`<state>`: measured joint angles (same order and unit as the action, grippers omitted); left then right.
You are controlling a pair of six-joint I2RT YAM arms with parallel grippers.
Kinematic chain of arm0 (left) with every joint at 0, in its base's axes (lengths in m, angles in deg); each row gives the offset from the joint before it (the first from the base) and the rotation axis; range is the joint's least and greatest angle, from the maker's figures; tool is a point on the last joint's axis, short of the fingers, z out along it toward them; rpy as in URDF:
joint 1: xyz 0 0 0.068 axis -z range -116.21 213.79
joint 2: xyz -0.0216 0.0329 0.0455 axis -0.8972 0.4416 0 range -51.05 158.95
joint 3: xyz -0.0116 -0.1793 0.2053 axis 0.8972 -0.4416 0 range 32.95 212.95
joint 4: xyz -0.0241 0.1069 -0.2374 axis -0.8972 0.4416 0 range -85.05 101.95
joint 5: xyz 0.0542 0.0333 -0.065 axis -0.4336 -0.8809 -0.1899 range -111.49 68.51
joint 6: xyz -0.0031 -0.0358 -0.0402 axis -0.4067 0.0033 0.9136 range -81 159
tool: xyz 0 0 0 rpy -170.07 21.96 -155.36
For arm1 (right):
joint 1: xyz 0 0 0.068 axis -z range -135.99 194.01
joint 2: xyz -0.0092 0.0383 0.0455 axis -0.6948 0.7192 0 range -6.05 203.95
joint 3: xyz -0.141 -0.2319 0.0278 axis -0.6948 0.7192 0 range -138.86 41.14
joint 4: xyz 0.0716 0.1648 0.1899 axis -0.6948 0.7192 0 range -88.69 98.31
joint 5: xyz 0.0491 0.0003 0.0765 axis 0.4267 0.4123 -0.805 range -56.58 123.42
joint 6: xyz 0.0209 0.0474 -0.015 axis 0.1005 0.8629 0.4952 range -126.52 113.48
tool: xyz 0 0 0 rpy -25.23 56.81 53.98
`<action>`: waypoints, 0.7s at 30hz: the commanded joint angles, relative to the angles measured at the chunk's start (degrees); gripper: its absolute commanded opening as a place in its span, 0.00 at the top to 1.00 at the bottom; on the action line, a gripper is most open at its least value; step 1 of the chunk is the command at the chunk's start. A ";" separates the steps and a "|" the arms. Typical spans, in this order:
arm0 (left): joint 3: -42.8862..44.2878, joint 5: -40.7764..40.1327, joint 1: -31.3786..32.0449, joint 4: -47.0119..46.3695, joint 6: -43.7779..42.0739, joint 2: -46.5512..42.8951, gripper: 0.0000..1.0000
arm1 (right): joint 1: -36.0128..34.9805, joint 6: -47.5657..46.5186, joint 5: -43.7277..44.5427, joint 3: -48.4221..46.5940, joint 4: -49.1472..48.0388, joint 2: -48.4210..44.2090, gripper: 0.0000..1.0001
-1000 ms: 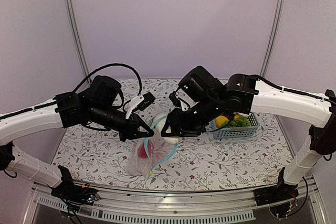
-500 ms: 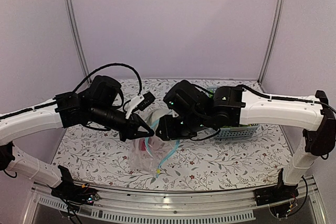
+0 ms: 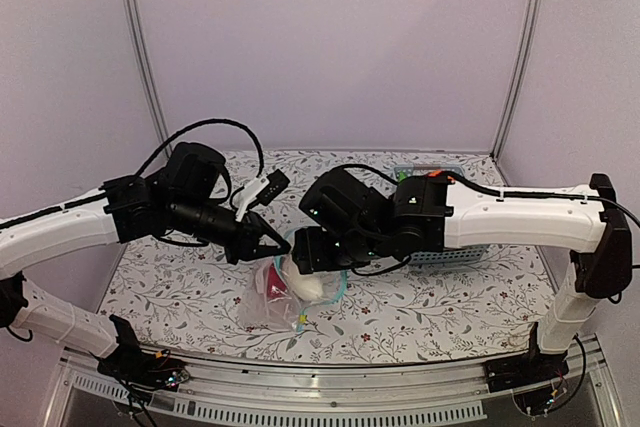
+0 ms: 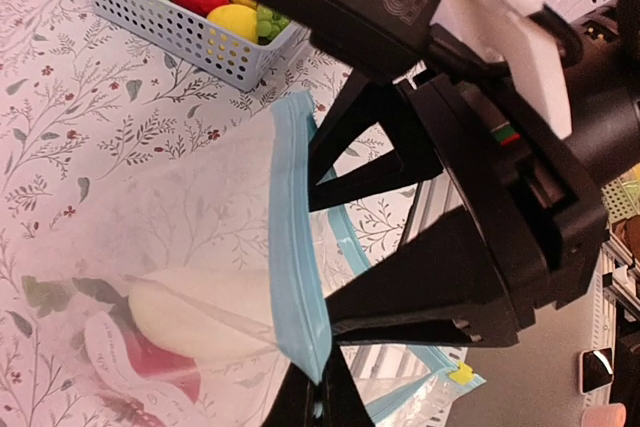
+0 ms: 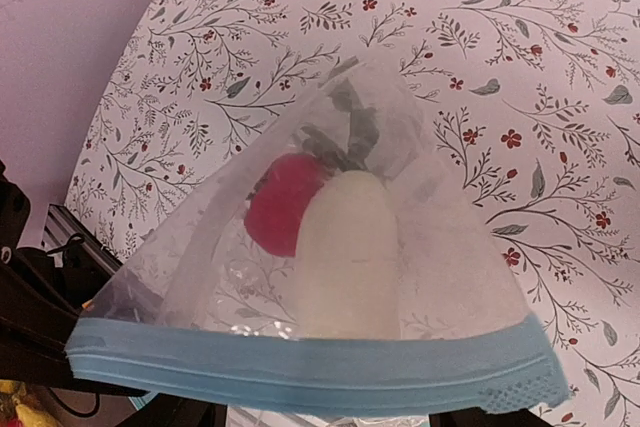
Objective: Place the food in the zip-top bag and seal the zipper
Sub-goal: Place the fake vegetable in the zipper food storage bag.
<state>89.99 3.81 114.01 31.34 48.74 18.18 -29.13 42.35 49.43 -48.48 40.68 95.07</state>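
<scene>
Top external view: zip-top bag (image 3: 272, 299) at the front middle of the table, bottom seemingly resting on the cloth, mouth lifted upward by one part of the zipper (image 4: 295, 247) only. Left gripper (image 3: 272, 249) clamped together on that blue strip. Right gripper (image 3: 300, 255) just above the mouth, fingers apart, holding nothing. Inside the bag already: white radish (image 5: 345, 252) and red tomato (image 5: 285, 205), touching.

Probably the biggest danger: slipping of the thin strip out of the left pinch, because of two pieces pulling on one small grip. Then collapse of the whole bag and rolling out of both pieces. Next: sagging of the free side of the mouth, so a narrower opening and likely a push against the film instead of a clean drop inside. Also possible: catching of the spread right fingers on the strip, with a tug on the bag. Smaller: the rest of the food (image 4: 232, 19) lying in the blue basket (image 4: 150, 22), apart from the bag, so more trips over a soft, unstable mouth.

Around: plain lilac walls (image 3: 330, 47) with two metal posts (image 3: 140, 67). Below: flat table (image 3: 170, 292) under a white cloth printed with grey twigs and small red flowers. Smooth-looking, probably with little hold for the bag.
</scene>
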 commanded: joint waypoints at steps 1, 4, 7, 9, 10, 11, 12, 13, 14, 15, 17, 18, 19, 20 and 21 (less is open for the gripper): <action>-0.50 0.50 -1.15 -0.78 0.57 -0.66 1.00 | -0.58 -0.55 1.91 -0.34 -0.50 -0.38 0.31; -0.52 0.45 -1.39 -0.82 0.68 -0.76 1.00 | -0.73 -0.99 2.21 -0.05 -0.53 -1.08 0.30; -0.61 -0.03 -1.60 -0.88 0.95 -0.85 1.00 | -0.90 -1.13 2.12 0.06 -0.53 -1.94 0.30; -0.53 -0.97 -1.89 -0.62 1.03 -0.73 1.00 | -1.15 -1.59 1.78 0.11 -0.53 -2.58 0.30; -0.45 -1.48 -2.02 -0.35 1.00 -0.65 1.00 | -1.37 -1.93 1.68 0.15 -0.53 -2.92 0.30; -0.36 -1.93 -2.19 -0.15 1.10 -0.60 1.00 | -1.67 -2.58 1.55 0.23 -0.46 -3.71 0.30; -0.28 -2.33 -2.41 0.02 1.12 -0.55 1.00 | -1.88 -3.03 1.44 0.36 -0.52 -4.26 0.29; -0.26 -2.76 -2.59 0.20 1.17 -0.54 1.00 | -2.23 -3.69 1.21 0.68 -0.57 -5.03 0.28; -0.18 -3.18 -2.78 0.36 1.23 -0.55 1.00 | -2.51 -4.35 0.97 1.13 -0.72 -6.22 0.27; -0.17 -3.45 -3.02 0.39 1.33 -0.63 1.00 | -2.77 -5.38 0.63 1.65 -0.97 -7.04 0.27; -0.17 -3.82 -3.34 0.48 1.48 -0.61 1.00 | -3.06 -6.82 -0.13 3.26 -1.57 -9.20 0.25; -0.17 -3.90 -3.51 0.43 1.54 -0.67 1.00 | -3.11 -7.47 -0.39 4.17 -1.70 -11.04 0.25; -0.16 -4.00 -3.67 0.49 1.53 -0.62 1.00 | -3.10 -7.73 -0.45 5.26 -1.87 -12.52 0.24; -0.09 -4.21 -3.76 0.58 1.55 -0.53 1.00 | -3.14 -8.08 -0.46 6.30 -2.03 -13.78 0.24; -0.08 -4.47 -3.85 0.67 1.56 -0.56 1.00 | -3.13 -8.44 -0.24 7.44 -2.07 -15.88 0.23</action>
<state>89.99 0.82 111.19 31.45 50.03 18.18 -31.86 36.90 49.32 -44.62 39.35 85.61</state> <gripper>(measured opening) 0.005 0.761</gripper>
